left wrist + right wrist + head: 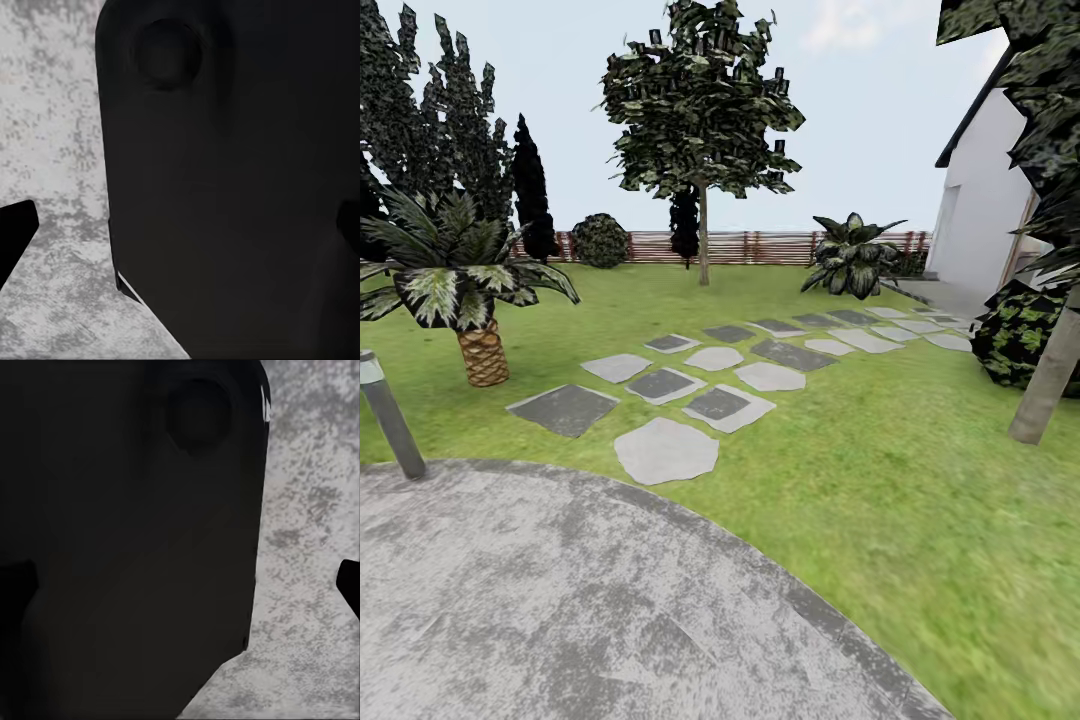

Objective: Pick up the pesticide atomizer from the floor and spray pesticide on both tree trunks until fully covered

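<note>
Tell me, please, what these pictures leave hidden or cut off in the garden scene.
- Near tree trunk, head view: its upper part runs off the right edge.
- Far tree: too distant to judge its trunk's surface.
- Left wrist view: a dark body hides most of the grey paving.
- Right wrist view: a dark body likewise; whether the grippers are open cannot be told.

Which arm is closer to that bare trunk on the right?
Right, probably. The trunk stands on the robot's right. Left end effector and right end effector both hang over grey paving, apart from it.

short palm (470, 290), bollard lamp (390, 415), white house (985, 205).
</note>
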### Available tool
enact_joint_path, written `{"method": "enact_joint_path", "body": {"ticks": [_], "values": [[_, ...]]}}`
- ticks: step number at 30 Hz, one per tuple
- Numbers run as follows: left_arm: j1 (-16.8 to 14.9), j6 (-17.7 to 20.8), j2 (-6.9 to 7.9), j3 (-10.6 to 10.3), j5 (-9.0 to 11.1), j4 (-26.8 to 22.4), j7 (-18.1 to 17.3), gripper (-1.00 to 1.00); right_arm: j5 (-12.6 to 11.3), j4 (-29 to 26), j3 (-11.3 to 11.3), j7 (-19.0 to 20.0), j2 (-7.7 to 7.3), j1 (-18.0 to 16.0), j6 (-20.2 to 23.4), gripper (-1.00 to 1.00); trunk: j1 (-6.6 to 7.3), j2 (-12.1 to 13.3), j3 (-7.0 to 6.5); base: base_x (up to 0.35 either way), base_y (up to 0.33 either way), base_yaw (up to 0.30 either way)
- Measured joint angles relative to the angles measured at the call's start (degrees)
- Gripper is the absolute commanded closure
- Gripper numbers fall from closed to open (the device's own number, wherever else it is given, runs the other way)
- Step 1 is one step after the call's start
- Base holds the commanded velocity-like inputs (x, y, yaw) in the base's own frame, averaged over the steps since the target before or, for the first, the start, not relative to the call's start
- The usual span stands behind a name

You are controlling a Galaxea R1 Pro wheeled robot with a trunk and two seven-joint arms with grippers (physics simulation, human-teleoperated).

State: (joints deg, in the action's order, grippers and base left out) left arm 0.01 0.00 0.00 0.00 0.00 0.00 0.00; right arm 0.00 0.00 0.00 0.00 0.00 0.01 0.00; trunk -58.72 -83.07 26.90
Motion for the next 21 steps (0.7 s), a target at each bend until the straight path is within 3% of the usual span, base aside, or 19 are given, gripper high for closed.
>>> {"method": "enact_joint_path", "body": {"ticks": [4, 11, 16, 21], "values": [[1.26, -0.33, -1.14, -0.67, 0.39, -1.03, -0.26, -1.0, -0.03, -1.28, 0.06, 0.57, 0.95, -1.31, 0.38, -1.0, 0.0, 0.01, -0.02, 0.0, 0.0, 0.0], [1.7, -0.11, -0.93, -0.29, 0.6, -2.33, 0.09, -1.0, -0.18, -2.71, -0.28, 0.34, 1.08, -3.2, 0.47, -1.0, 0.0, 0.01, -0.02, 0.0, 0.0, 0.0], [0.35, -0.22, -0.01, 0.95, 1.74, -3.96, 0.4, -1.0, -0.14, -4.34, -0.33, 0.22, 0.7, -3.82, 0.42, -1.0, 0.0, 0.01, -0.02, 0.0, 0.0, 0.0], [-1.24, -0.74, 1.61, 2.49, 3.17, -5.72, 0.44, -1.0, -0.08, -5.96, -0.33, 0.14, -0.91, -3.85, 0.03, -1.0, -0.01, 0.02, -0.04, 0.0, 0.0, 0.0]]}}
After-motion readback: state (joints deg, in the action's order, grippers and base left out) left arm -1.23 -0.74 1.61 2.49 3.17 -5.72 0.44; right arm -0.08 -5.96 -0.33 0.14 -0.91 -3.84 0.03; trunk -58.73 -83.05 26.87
